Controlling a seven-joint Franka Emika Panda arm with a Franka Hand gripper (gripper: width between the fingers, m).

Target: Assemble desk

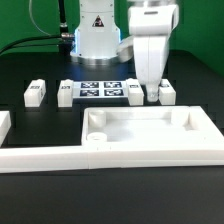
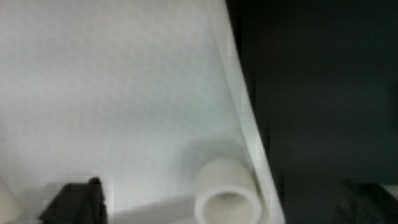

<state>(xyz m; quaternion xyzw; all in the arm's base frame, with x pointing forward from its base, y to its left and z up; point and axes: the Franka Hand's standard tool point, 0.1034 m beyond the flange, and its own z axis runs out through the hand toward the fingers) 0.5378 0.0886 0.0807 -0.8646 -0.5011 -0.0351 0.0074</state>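
Lying nearest on the dark bench (image 1: 40, 200) is a long white rail (image 1: 40, 158), stretched from left to right across the front of the scene. Just beyond it, touching it or very nearly so, rests the tabletop (image 1: 150, 135), a white rimmed tray lying flat with its hollow side up, placed right of the middle. A round socket shows in its near left corner.

Farther back, four small white blocks stand in a row, each with a black-and-white tag. The first leg block (image 1: 35, 93) is well to the left, with the second leg block (image 1: 67, 93) near it. The flat marker board (image 1: 100, 88) lies between the second and the third leg block (image 1: 135, 95). The fourth leg block (image 1: 163, 94) stands just right of the third, past the tabletop's far rim. All four are apart from the tabletop.

The tool (image 1: 151, 84) hangs above the tabletop's far rim, in front of the gap between the third and fourth blocks. In the wrist view its dark fingertips (image 2: 75, 203) stand wide apart with nothing clamped between them, and under them lie a white surface with a round socket, probably the tabletop, and bare bench beside it. Whether the tool touches anything I cannot tell.

Farthest back stands the arm's white base (image 1: 95, 30).
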